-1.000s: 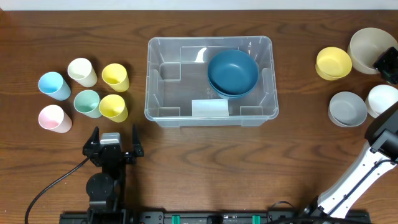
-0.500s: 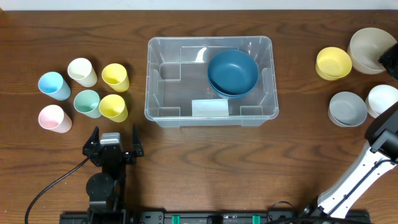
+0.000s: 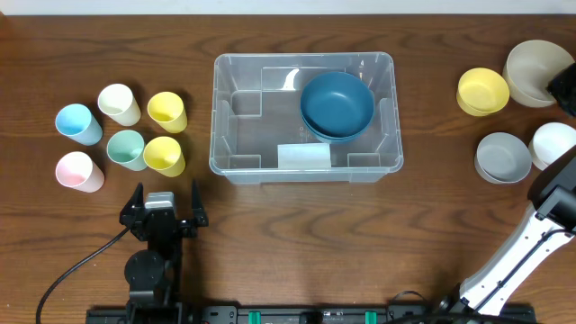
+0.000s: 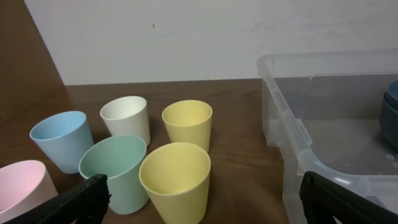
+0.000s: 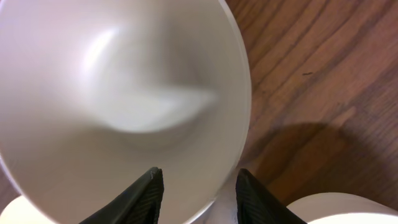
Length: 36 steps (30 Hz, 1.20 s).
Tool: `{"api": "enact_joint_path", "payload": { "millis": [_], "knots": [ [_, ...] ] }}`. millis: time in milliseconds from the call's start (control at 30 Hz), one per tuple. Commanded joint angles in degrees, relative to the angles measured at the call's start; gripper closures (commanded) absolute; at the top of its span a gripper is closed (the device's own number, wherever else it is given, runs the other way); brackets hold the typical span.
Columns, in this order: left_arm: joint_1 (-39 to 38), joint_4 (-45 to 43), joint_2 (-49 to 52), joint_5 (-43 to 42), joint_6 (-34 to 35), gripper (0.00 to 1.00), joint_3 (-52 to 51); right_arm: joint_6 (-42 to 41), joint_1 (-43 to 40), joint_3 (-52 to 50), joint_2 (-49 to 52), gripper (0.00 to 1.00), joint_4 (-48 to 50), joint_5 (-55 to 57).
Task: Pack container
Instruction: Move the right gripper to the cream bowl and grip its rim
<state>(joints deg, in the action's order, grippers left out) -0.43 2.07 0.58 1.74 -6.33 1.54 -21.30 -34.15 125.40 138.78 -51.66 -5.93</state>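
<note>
Left claw [image 3: 166, 198]: jaws wide apart, nothing between them. Ahead and to its left on the table [image 3: 297, 243] are 6 cups: blue cup [image 3: 78, 124], white cup [image 3: 119, 104], green cup [image 3: 126, 149], pink cup [image 3: 75, 171], far yellow cup [image 3: 166, 112] and near yellow cup [image 3: 164, 155], the last being closest to the claw. 1 container [image 3: 256, 126] stands upright ahead and to the right of the left claw, well apart from the right claw. Inside it is a stack of blue bowls [image 3: 337, 103] in the half toward the right claw; looks like 2, with a lower rim showing. There is a pale label [image 3: 303, 156] on the wall facing the left claw, text too small to read. 4 more bowl spots lie around the right claw: beige bowl [image 3: 533, 67], yellow bowl [image 3: 482, 91], grey bowl [image 3: 502, 157] and white bowl [image 3: 551, 144]. Right claw [image 5: 198, 190]: jaws apart, straddling the beige bowl's rim with one finger inside and one outside, not clamped. Overhead shows this claw only as a dark block at the frame edge; fingers against the rim show only in the right wrist view. The left wrist view gives all 6 cups side-on plus the container's corner.
</note>
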Motion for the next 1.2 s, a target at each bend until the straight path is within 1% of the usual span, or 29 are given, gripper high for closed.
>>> {"api": "enact_joint_path", "payload": {
  "millis": [0, 133, 333, 467, 567, 700, 767, 867, 967, 1067, 1167],
  "knots": [
    [0.26, 1.86, -0.28, 1.31, -0.96, 0.02, -1.31, -1.90, -0.02, 0.35, 1.01, 0.61, -0.42, 2.12],
    [0.24, 1.86, -0.28, 1.31, -0.96, 0.02, -1.31, -3.34, -0.02, 0.07, 1.05, 0.64, -0.74, 3.61],
    [0.24, 1.86, -0.28, 1.31, -0.96, 0.02, -1.31, -3.54, 0.04, -1.68, 1.07, 0.65, 0.76, 4.04],
    [0.24, 1.86, -0.28, 1.31, -0.96, 0.02, -1.31, -3.52, 0.04, -3.54, 1.07, 0.71, 2.21, 4.66],
    [0.26, 1.86, -0.28, 1.31, -0.96, 0.02, -1.31, -3.52, 0.04, -4.90, 1.07, 0.72, 3.30, 4.66],
    [0.26, 1.86, -0.28, 1.29, -0.96, 0.02, -1.31, -3.50, 0.02, -5.51, 1.07, 0.80, 3.76, 4.66],
    [0.26, 1.86, -0.28, 1.31, -0.96, 0.02, -1.31, -3.28, -0.02, -5.51, 1.07, 0.82, 3.91, 4.63],
    [0.26, 1.86, -0.28, 1.31, -0.96, 0.02, -1.31, -3.04, -0.37, -5.44, 1.05, 0.91, 3.89, 4.63],
    [0.26, 1.86, -0.28, 1.31, -0.96, 0.02, -1.31, -2.62, -0.74, -5.27, 1.05, 0.92, 3.80, 4.42],
    [0.26, 1.86, -0.28, 1.31, -0.96, 0.02, -1.31, -2.25, -0.94, -4.61, 1.05, 0.98, 3.23, 4.33],
    [0.26, 1.86, -0.28, 1.31, -0.96, 0.02, -1.31, -1.73, -0.92, -3.13, 1.05, 0.99, 2.27, 3.37]
  ]
}}
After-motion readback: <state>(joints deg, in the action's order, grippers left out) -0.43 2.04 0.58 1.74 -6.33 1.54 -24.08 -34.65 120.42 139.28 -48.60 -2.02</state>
